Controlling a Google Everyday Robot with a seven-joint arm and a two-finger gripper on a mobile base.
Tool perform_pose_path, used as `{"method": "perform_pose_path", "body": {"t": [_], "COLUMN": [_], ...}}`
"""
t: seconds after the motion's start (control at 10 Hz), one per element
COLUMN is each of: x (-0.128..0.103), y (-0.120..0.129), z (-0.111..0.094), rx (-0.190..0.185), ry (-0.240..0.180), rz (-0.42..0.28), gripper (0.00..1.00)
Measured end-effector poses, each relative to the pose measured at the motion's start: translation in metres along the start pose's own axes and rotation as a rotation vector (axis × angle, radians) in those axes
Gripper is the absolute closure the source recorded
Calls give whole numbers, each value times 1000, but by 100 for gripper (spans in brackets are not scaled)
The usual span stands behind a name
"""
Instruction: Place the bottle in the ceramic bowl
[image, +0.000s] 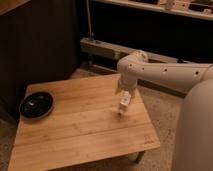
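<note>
Now you have a low bamboo table (85, 127) on a speckled floor (161, 107), with dark panelling (40, 45) behind its far-left side and a pale ledge (107, 49) along the back. The bowl (36, 104) sits at the left edge, near the far-left corner. Your arm (165, 75) reaches in from the right and bends above the far-right corner. The gripper (123, 92) points down onto the bottle (124, 103), near the right edge. You cannot tell whether it has hold of the bottle.

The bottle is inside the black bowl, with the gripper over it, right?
No. The camera view shows the bottle lying on the table, far apart from the black bowl. The gripper is over the bottle.
</note>
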Motion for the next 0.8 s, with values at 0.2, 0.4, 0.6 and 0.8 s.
{"method": "perform_pose_path", "body": {"t": [0.2, 0.4, 0.6, 0.8], "x": [-15, -26, -29, -30], "y": [-13, -21, -26, -29], "z": [16, 29, 46, 61], "rx": [-9, -13, -21, -34], "ry": [16, 44, 73, 95], "rz": [23, 45, 62, 76], "gripper": [35, 35, 35, 35]}}
